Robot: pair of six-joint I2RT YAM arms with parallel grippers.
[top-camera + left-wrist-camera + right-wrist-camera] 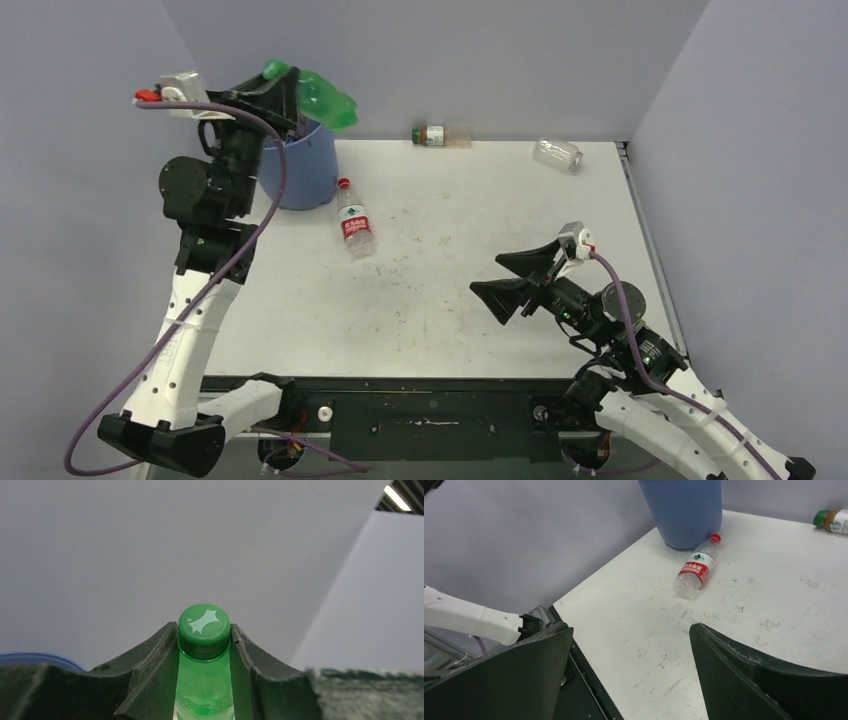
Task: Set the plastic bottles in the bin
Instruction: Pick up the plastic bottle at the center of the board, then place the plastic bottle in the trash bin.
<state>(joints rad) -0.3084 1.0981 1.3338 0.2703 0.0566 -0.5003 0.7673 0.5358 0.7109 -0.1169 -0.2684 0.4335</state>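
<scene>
My left gripper (285, 92) is raised above the blue bin (300, 165) and shut on the neck of a green plastic bottle (328, 100). In the left wrist view the green cap (204, 625) sits tight between the fingers, with the left gripper (204, 642) closed just under it. A clear bottle with a red label and red cap (353, 222) lies on the table beside the bin's base. My right gripper (508, 280) hangs open over the table's right half, holding nothing. In its wrist view, the right gripper (631, 630) frames bare table, with the bin (681, 510) and red-label bottle (696, 567) beyond.
A brown bottle with a green cap (435, 135) lies at the back edge against the wall, also seen as the brown bottle (835, 520). A clear bottle (558, 153) lies at the back right. Grey walls close in the table on three sides.
</scene>
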